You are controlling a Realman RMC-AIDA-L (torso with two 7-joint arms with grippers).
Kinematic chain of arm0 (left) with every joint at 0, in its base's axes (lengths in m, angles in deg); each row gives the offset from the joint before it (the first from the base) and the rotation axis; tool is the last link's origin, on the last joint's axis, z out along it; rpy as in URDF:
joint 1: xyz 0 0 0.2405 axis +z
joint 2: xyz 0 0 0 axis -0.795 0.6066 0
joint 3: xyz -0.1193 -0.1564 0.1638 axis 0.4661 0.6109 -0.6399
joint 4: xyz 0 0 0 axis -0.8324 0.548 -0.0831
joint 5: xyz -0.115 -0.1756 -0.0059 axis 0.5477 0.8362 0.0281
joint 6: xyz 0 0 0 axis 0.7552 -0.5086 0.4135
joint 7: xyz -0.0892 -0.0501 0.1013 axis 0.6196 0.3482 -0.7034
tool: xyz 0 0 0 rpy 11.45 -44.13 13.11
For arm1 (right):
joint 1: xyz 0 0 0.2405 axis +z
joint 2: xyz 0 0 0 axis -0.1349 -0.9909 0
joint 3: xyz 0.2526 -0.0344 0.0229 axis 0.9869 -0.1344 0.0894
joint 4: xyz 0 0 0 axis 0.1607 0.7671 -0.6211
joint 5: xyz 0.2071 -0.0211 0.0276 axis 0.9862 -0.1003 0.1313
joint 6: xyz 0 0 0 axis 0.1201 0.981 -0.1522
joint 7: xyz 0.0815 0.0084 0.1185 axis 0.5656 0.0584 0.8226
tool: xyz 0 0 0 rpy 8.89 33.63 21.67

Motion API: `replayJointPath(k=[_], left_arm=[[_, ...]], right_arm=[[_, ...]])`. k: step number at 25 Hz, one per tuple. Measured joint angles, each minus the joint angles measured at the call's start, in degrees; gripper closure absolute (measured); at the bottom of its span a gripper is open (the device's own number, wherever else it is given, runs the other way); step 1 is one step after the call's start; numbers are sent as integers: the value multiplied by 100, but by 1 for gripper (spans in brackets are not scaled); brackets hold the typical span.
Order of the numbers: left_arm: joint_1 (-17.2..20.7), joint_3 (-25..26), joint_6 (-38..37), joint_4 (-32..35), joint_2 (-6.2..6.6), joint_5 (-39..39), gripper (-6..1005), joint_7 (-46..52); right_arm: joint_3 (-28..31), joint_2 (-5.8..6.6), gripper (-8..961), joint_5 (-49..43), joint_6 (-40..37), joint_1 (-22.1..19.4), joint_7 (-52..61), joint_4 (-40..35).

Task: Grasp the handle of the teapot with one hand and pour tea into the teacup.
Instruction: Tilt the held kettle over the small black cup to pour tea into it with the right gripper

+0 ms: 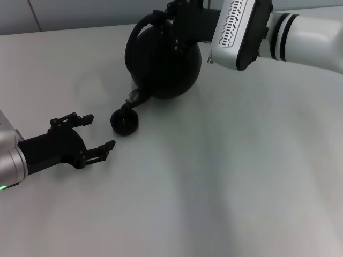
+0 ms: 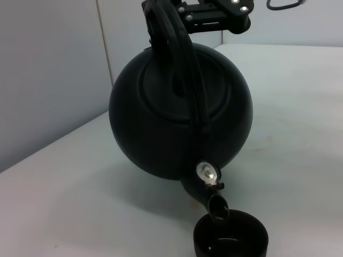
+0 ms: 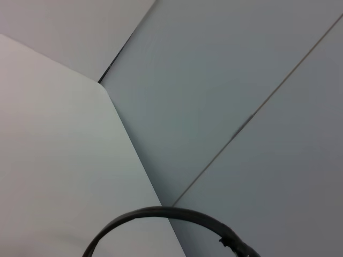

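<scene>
Left gripper (image 1: 92,134) nearest, low over white table (image 1: 225,176), fingers spread apart, holding nothing, just beside teacup.

Teacup (image 1: 124,122) upright on table between left gripper and teapot; liquid glints inside in left wrist view (image 2: 230,235).

Teapot (image 1: 163,59) beyond cup, lifted and tipped forward, spout (image 2: 210,199) pointing down over cup rim.

Right gripper (image 1: 185,24) farthest, above teapot, fingers clamped on handle (image 2: 179,51) at top of arch.

Right wrist view: only thin handle arc (image 3: 161,217), table edge, grey wall.
</scene>
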Motion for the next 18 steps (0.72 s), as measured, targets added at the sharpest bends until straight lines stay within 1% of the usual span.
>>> replayJointPath(k=[8, 13, 18], left_arm=[[19, 27, -16, 12, -7, 27, 203, -10], [42, 233, -190, 23, -25, 7, 203, -22], [74, 292, -252, 53, -26, 2, 203, -27]], right_arm=[[40, 32, 867, 18, -32, 19, 504, 68], [93, 41, 867, 22, -35, -2, 811, 94], [272, 47, 868, 26, -87, -64, 1186, 100]])
